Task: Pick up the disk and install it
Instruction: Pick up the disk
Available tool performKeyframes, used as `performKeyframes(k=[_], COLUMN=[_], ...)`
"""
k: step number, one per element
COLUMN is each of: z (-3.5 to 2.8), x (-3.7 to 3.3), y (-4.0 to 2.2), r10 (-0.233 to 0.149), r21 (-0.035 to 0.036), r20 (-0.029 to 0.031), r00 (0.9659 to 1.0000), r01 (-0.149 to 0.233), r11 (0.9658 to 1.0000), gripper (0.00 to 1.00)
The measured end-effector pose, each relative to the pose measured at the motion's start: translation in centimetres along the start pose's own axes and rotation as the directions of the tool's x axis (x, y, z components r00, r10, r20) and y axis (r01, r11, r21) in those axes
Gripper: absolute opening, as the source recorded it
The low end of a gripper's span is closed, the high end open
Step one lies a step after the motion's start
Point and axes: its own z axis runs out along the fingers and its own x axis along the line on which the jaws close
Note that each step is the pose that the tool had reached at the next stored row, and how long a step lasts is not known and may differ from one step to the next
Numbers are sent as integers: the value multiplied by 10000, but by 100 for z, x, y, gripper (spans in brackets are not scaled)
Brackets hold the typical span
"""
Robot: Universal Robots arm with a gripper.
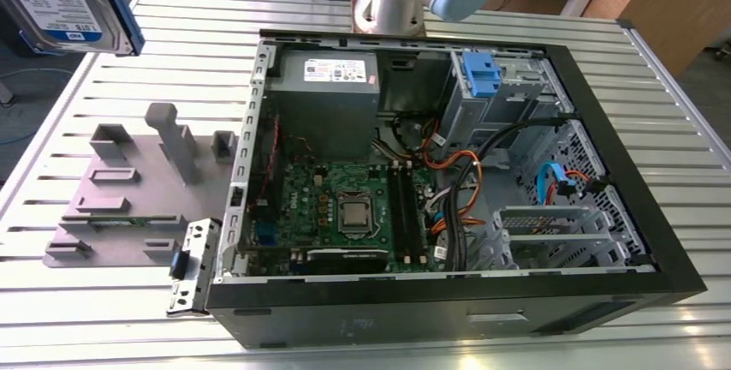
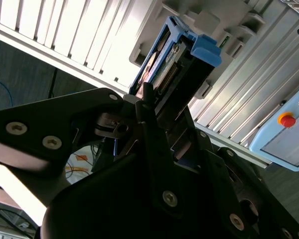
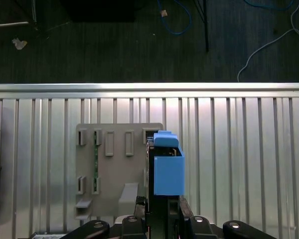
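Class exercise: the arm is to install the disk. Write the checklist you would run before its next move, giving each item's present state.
1. The gripper is shut on the disk: ok.
2. The disk hangs clear of the grey fixture: ok.
3. The computer case has its side open: ok.
4. The drive bay is free: cannot tell.
5. The cables are clear of the bay: cannot tell.

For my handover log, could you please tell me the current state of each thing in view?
disk: held in the air, not installed
gripper: shut on the disk
computer case: on its side, open
grey fixture: flat on the table, without the disk
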Motion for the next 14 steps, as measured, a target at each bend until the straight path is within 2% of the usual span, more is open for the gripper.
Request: performKeyframes(k=[5,14], z=[-3,-9], x=[-2,-6], y=[-58,-226], r10=[2,2], r21=[0,0], r20=[0,0], r00=[10000,10000], r01=[-2,-2], r11=[10000,10000], gripper=[35,35])
